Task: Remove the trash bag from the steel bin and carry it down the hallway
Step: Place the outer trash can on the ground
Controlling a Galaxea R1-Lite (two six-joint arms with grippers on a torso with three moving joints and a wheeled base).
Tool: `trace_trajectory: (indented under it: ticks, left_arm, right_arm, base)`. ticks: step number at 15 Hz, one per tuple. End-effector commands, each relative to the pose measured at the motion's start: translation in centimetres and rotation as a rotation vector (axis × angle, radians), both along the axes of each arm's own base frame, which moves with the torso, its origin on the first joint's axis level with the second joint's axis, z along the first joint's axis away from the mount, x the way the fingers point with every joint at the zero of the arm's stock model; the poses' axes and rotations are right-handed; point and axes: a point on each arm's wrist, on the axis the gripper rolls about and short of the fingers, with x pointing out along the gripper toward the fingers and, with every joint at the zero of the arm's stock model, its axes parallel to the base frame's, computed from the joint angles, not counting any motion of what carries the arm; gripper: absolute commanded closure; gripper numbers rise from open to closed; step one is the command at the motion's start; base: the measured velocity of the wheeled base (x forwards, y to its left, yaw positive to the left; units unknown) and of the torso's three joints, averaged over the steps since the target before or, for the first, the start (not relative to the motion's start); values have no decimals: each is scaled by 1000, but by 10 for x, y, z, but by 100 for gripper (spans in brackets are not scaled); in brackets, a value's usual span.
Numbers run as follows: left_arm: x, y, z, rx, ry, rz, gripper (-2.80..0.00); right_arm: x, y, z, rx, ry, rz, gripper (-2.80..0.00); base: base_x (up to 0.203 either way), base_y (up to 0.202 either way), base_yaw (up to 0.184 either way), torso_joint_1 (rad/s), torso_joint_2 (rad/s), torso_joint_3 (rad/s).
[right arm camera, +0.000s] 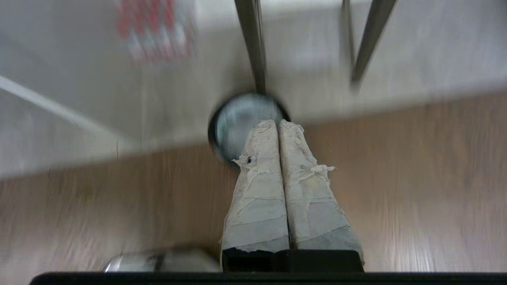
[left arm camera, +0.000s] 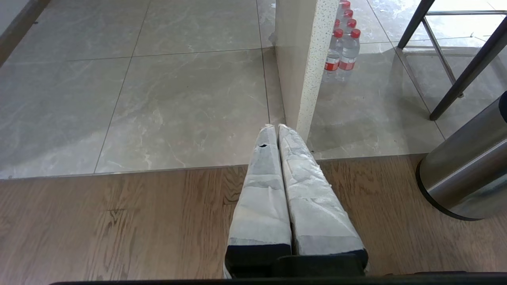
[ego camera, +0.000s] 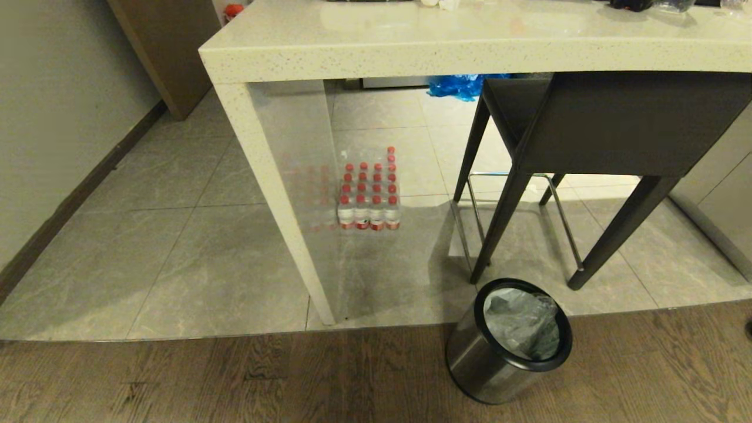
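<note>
currently the steel bin (ego camera: 509, 342) stands upright on the brown wooden floor (ego camera: 235, 382), just past the edge of the grey tiled floor (ego camera: 194, 258), near the front legs of a dark stool (ego camera: 593, 135). the trash bag (ego camera: 521, 323) sits inside the bin, crumpled, thin and translucent, its top lying below the glossy black ring of the rim. neither arm shows in the head view.

left gripper (left arm camera: 276, 127): tape-wrapped fingers pressed together, nothing between them, pointing over the wood toward the foot of the pale speckled counter leg (left arm camera: 303, 67). the bin's steel wall (left arm camera: 467, 170) shows at the side of that view, well apart from the fingertips.

right gripper (right arm camera: 276, 123): fingers likewise closed flat against each other, empty, the wrapping frayed. the right wrist view is motion-blurred; the gripper is still short of the bin, pointing toward the bin's round opening (right arm camera: 233, 122), fingertips overlapping its rim in the picture, but not touching it.

other items: a pack of red-capped water bottles (ego camera: 369, 197) on the tiles under the counter (ego camera: 470, 41); a bright blue plastic bag (ego camera: 461, 85) further back on the floor.
</note>
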Motion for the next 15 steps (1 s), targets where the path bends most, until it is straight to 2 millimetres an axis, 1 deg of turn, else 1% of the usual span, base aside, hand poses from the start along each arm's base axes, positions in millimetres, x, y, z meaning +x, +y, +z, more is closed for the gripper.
trace_trajectory:
  ticks: [1, 2, 3, 4, 6, 7, 8, 9, 10, 13, 15]
  left_arm:
    - [0, 0, 0, -1, 1, 2, 0]
    - [0, 0, 0, -1, 1, 1, 0]
    - [0, 0, 0, -1, 0, 1, 0]
    - [0, 0, 0, -1, 1, 1, 0]
    - [0, 0, 0, -1, 1, 2, 0]
    - [0, 0, 0, -1, 0, 1, 0]
    - [0, 0, 0, -1, 1, 2, 0]
    - [0, 0, 0, -1, 1, 1, 0]
    - [0, 0, 0, -1, 1, 1, 0]
    - [0, 0, 0, -1, 0, 2, 0]
    - [0, 0, 0, -1, 1, 1, 0]
  right_arm:
    - [68, 0, 1, 32, 231, -15, 0]
    - [85, 0, -3, 82, 299, -31, 0]
    - [96, 1, -11, 136, 363, -31, 0]
    - [100, 2, -25, 160, 427, -24, 0]
    - [100, 3, -64, 174, 558, -25, 0]
    - [102, 3, -81, 176, 584, -25, 0]
    - [112, 3, -95, 178, 579, -25, 0]
    - [125, 3, -103, 181, 551, -28, -280]
    - [135, 2, -110, 188, 519, -28, -280]
    - [162, 1, -134, 189, 625, -46, -280]
    - [186, 0, -152, 191, 677, -59, -280]
  base:
    - [0, 0, 0, 0, 0, 0]
    - [0, 0, 0, 0, 0, 0]
    - [0, 0, 0, 0, 0, 0]
    - [0, 0, 0, 0, 0, 0]
    - [0, 0, 0, 0, 0, 0]
    - [0, 0, 0, 0, 0, 0]
    - [0, 0, 0, 0, 0, 0]
    - [0, 0, 0, 0, 0, 0]
    - [0, 0, 0, 0, 0, 0]
    - [0, 0, 0, 0, 0, 0]
    - [0, 0, 0, 0, 0, 0]
